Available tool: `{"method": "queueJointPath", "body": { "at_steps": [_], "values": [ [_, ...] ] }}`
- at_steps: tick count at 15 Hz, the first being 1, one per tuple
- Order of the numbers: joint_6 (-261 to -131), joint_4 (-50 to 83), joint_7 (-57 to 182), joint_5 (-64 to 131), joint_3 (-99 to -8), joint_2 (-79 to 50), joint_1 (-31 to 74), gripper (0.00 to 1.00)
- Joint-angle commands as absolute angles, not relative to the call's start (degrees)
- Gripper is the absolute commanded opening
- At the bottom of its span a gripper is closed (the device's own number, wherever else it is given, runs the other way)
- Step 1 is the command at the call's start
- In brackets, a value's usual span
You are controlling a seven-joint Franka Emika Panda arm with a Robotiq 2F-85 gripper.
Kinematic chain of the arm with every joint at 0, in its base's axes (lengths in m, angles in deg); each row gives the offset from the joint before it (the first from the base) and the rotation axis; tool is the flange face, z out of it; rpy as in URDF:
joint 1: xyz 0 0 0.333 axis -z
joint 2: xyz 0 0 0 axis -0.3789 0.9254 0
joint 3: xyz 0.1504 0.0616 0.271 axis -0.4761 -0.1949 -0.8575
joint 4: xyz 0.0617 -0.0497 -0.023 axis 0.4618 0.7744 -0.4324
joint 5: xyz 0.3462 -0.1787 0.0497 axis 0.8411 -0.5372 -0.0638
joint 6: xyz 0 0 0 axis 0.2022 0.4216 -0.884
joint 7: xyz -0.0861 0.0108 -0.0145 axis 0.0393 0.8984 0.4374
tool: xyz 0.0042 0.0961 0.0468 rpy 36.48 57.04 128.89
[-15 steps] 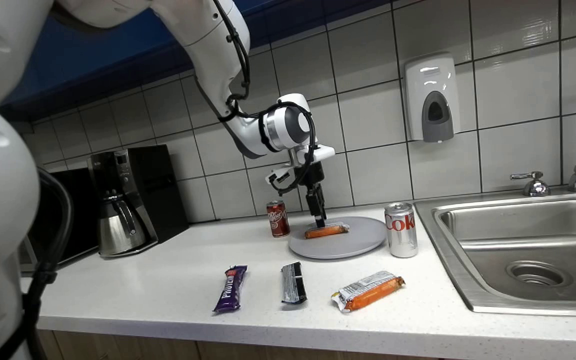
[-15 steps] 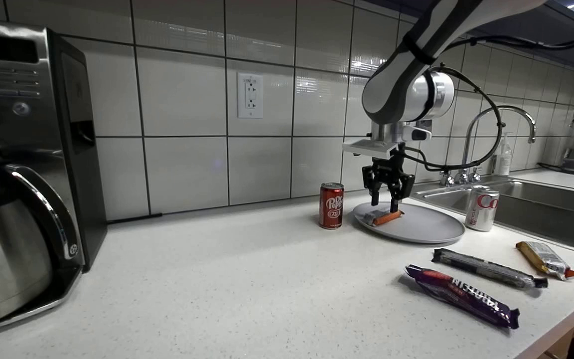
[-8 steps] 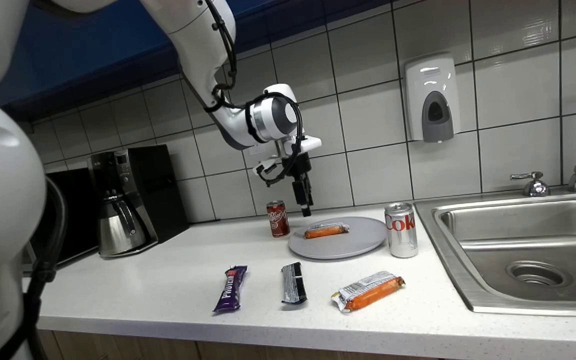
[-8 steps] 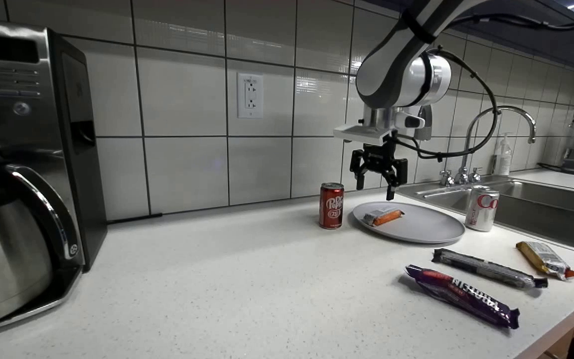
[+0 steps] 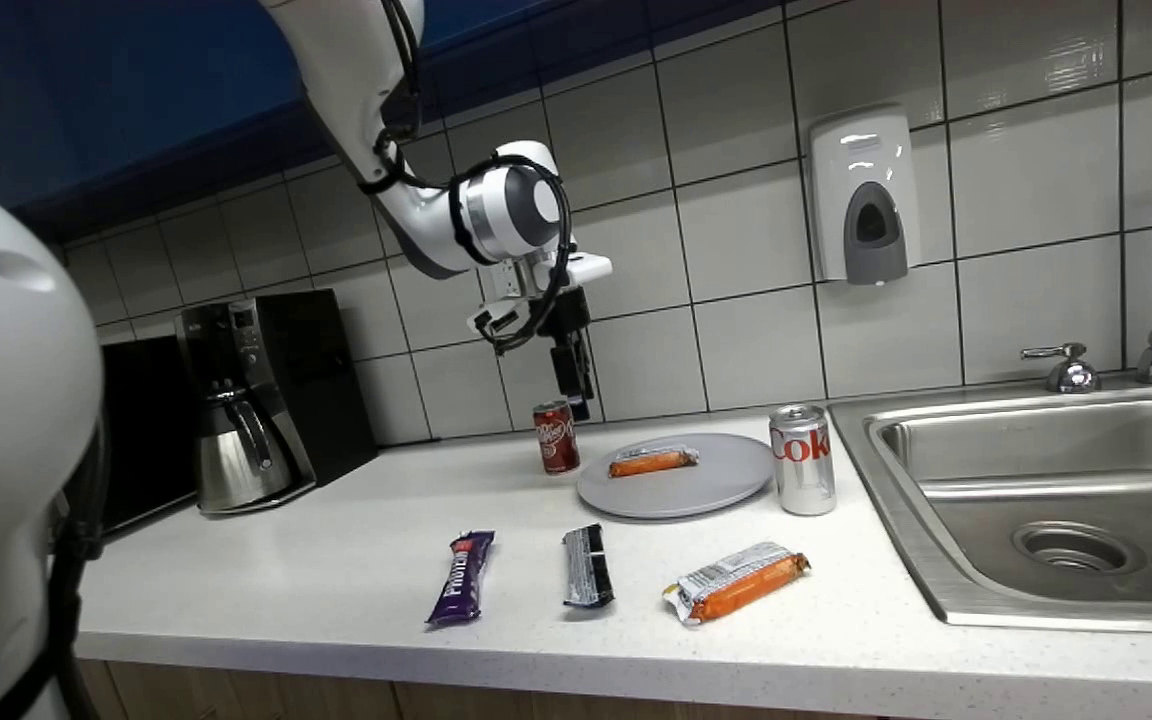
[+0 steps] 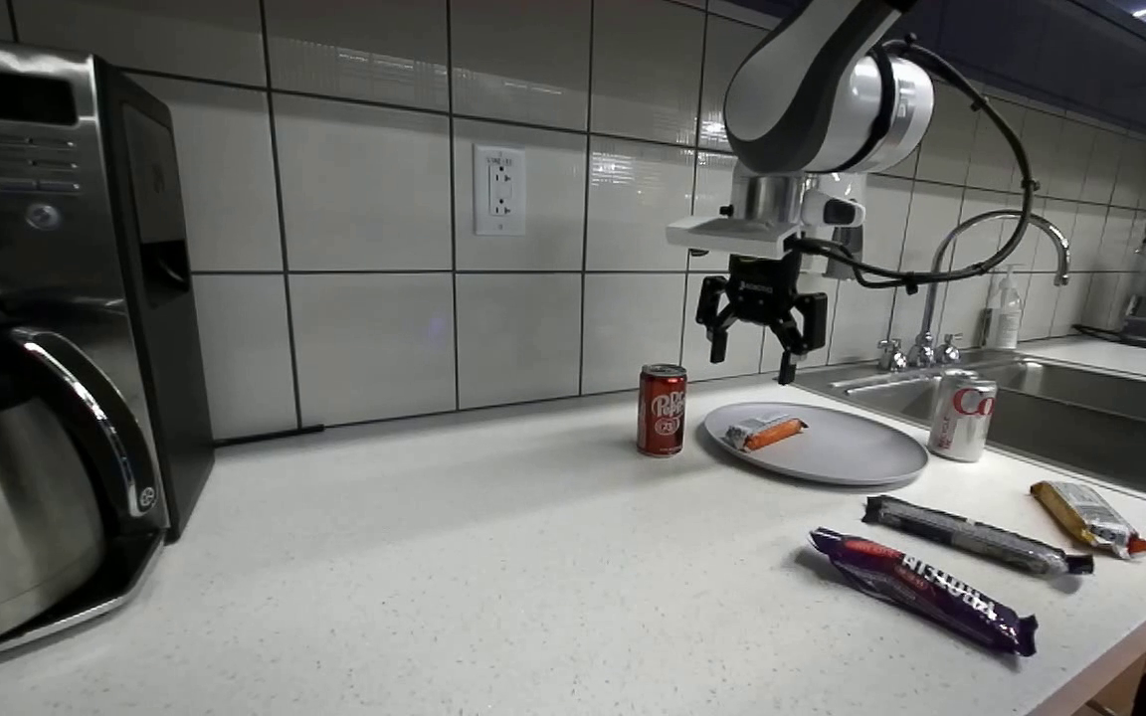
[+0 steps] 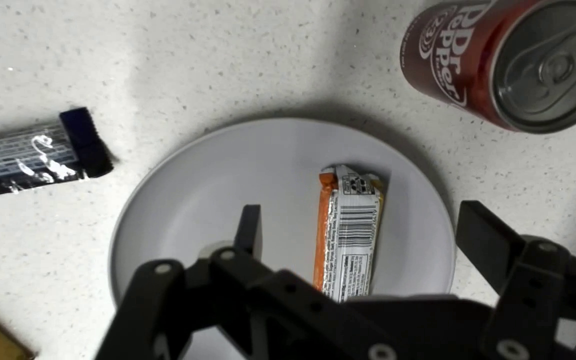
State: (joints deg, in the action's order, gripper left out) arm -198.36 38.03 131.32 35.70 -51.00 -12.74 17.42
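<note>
My gripper (image 6: 753, 360) stands open above the grey plate (image 6: 861, 455), with nothing held between its fingers. Below it, an orange and silver wrapped bar (image 6: 770, 432) lies on the plate; in the wrist view that bar (image 7: 352, 235) shows between the two spread fingers, its lower end hidden by the gripper. A red Dr Pepper can (image 6: 662, 410) stands upright beside the plate. In an exterior view the fingertips overlap the upper right of this can (image 5: 556, 445), but a gap shows elsewhere. A silver Coke can (image 5: 803, 465) stands at the plate's opposite side.
Along the counter's front lie a purple bar (image 5: 462, 578), a black and silver bar (image 5: 587, 567) and another orange bar (image 5: 748, 585). A coffee maker (image 5: 321, 400) stands at one end. The steel sink (image 5: 904, 545) adjoins the counter, with a soap dispenser (image 5: 866, 195) on the tiled wall.
The gripper has opened, let go of the orange bar on the plate, and risen away from it, shifting toward the Dr Pepper can in an exterior view. The bar has stayed put.
</note>
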Motion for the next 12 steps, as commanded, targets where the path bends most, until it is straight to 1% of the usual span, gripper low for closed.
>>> {"method": "queueJointPath", "body": {
  "at_steps": [1, 12],
  "values": [
    [-199.3, 44.8, 128.6, 35.5, -52.2, -19.4, 17.6, 1.0],
    [-195.6, 56.6, 101.5, 39.8, -57.9, -29.6, 18.0, 1.0]
  ]
}}
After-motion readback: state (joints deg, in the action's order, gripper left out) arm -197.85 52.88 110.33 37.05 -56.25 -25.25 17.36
